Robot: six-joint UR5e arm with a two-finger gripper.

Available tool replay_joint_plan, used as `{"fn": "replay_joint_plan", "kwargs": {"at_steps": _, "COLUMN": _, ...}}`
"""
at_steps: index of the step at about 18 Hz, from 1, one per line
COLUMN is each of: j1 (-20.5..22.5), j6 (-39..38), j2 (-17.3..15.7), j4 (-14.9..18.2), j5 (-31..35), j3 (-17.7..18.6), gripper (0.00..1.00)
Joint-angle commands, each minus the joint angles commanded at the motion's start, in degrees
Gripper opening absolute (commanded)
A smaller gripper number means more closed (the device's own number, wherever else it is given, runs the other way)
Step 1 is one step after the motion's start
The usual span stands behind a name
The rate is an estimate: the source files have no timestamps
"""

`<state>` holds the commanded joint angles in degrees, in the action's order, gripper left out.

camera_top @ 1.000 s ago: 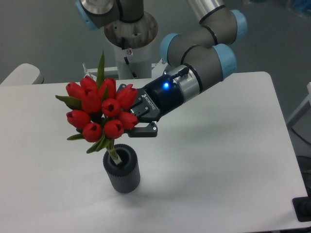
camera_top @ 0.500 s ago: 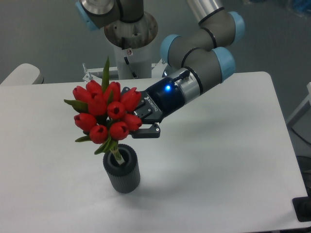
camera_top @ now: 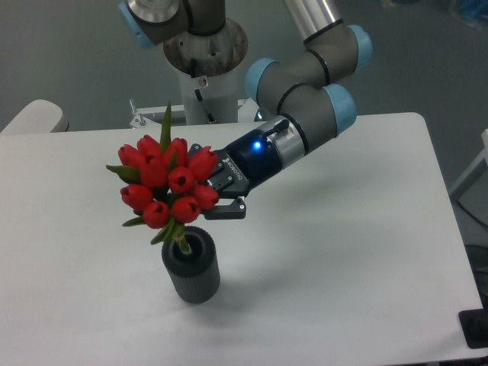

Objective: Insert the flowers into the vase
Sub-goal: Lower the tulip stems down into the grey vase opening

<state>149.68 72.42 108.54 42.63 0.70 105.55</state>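
The gripper (camera_top: 200, 187) is clamping the flowers (camera_top: 169, 183) from the side (behind the buds), leaving the stem ends free to enter the bore. The stems are dipping into the vase (camera_top: 191, 268), which is standing upright on the table (camera_top: 358, 252).

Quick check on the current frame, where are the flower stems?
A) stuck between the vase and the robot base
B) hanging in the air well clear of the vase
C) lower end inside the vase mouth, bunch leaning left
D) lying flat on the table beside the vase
C: the stems of the flowers run down into the mouth of the vase, with the red heads tilted left above it.
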Motion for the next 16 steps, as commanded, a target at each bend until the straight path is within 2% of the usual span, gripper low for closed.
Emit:
{"fn": "replay_joint_plan", "kwargs": {"at_steps": 7, "j1": 0.5, "j6": 2.3, "j2": 1.5, "j4": 0.1, "j5": 0.4, "j3": 1.0, "gripper": 0.19}}
{"fn": "replay_joint_plan", "kwargs": {"at_steps": 16, "j1": 0.5, "j6": 3.7, "j2": 5.3, "j4": 0.2, "j5": 0.6, "j3": 0.6, "gripper": 0.19}}
